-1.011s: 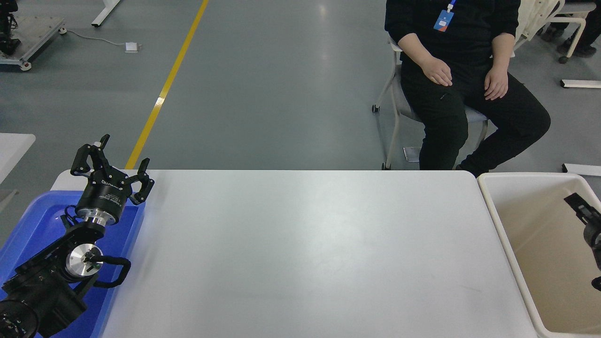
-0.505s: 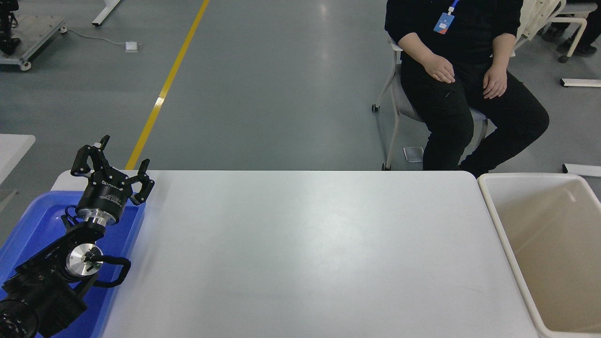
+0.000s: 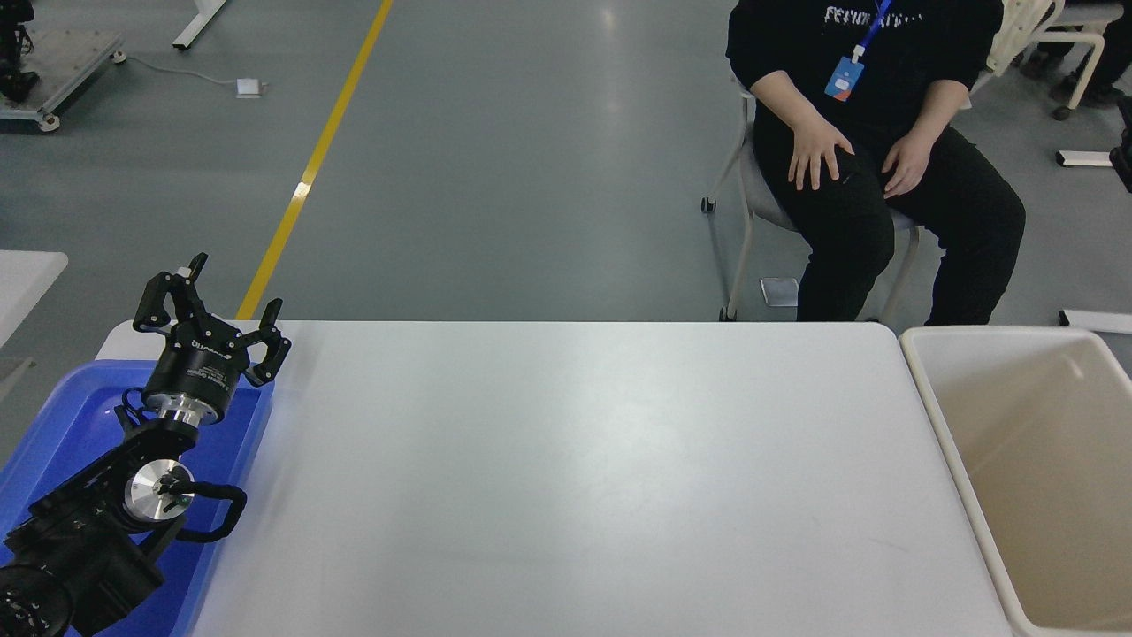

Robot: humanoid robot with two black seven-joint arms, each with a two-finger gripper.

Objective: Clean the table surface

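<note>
Tabletop white and glossy, the table surface (image 3: 584, 478) fills the middle of the head view, spreading toward 3 o'clock from the left gripper (image 3: 210, 305). That gripper hangs over the blue tray (image 3: 62, 416) at the table's 9 o'clock edge, fingers spread apart and holding nothing. A beige tub (image 3: 937, 416) borders the 3 o'clock edge. A seated person (image 3: 875, 133) sits beyond the far edge, near 1 o'clock.

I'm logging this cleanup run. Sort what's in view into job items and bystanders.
Job:
- table surface, white
- left pincer, open, parked over the blue tray

Bystanders:
- beige tub at the right
- seated person beyond the table
- yellow floor line
</note>
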